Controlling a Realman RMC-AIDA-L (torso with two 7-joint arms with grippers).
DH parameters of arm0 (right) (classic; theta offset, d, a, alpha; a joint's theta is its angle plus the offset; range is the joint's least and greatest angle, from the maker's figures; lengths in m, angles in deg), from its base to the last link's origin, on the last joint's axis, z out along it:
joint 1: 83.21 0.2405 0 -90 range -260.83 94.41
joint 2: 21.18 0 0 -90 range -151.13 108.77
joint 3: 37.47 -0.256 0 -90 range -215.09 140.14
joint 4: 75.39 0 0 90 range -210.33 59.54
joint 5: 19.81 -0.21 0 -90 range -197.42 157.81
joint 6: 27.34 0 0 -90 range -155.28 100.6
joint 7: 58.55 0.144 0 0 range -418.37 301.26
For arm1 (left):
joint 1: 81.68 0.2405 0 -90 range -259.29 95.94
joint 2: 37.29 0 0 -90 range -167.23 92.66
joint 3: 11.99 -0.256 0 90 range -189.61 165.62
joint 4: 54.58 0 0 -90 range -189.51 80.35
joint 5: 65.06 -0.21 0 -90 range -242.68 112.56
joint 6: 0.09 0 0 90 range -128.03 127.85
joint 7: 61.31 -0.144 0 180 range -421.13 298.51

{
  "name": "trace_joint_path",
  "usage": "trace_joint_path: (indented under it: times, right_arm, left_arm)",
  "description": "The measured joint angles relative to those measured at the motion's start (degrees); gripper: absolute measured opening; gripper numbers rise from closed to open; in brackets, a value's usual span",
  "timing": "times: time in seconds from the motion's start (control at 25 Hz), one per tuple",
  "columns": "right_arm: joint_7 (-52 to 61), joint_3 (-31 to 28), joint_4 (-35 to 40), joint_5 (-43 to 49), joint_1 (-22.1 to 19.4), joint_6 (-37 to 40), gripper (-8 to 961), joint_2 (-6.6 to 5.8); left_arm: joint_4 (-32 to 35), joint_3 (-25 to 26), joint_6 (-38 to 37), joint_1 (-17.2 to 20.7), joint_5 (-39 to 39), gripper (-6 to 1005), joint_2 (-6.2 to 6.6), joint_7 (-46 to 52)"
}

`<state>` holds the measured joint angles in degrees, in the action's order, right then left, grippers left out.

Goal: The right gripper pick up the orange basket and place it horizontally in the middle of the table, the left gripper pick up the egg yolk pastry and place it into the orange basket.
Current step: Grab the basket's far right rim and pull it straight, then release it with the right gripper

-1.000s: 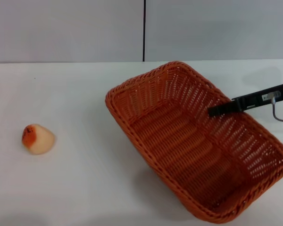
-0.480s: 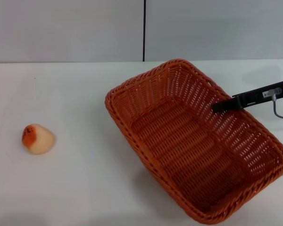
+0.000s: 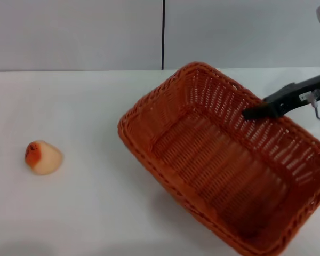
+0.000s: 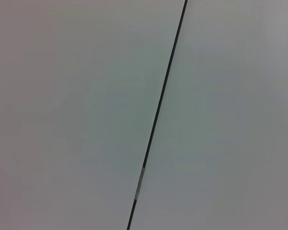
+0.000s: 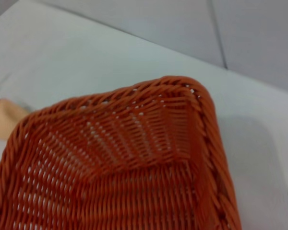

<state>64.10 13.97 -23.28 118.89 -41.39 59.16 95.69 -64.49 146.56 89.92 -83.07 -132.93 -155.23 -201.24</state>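
Note:
The orange basket (image 3: 218,170) is at the right of the white table (image 3: 85,101), tilted, with its far rim raised. My right gripper (image 3: 254,112) reaches in from the right and is shut on the basket's far long wall, one black finger showing inside. The right wrist view looks into a corner of the basket (image 5: 134,158), with the egg yolk pastry (image 5: 5,122) peeking past its rim. The pastry (image 3: 42,157) lies alone at the table's left, well apart from the basket. My left gripper is out of view; its wrist camera faces a bare wall.
A grey wall with a dark vertical seam (image 3: 163,34) runs behind the table's far edge. Open tabletop (image 3: 96,202) lies between the pastry and the basket and along the front.
The right gripper has risen with the basket's far wall. The basket has tipped up on that side and turned a little. The pastry has not moved.

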Motion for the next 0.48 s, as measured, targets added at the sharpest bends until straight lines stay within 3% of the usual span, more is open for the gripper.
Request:
trace_joint_path:
  times: [0.12, 0.48]
  right_arm:
    - [-5.36, 0.11, 4.09, -0.06, 1.34, 2.64, 155, 0.04]
    - [-22.58, 0.35, 4.69, -0.09, 6.11, 5.43, 150, 0.19]
  left_arm:
    - [-1.07, -0.14, 1.05, 0.89, -0.13, 846, 0.0, -0.17]
    - [-1.95, 0.09, 4.61, 4.54, -0.06, 847, 0.02, -0.12]
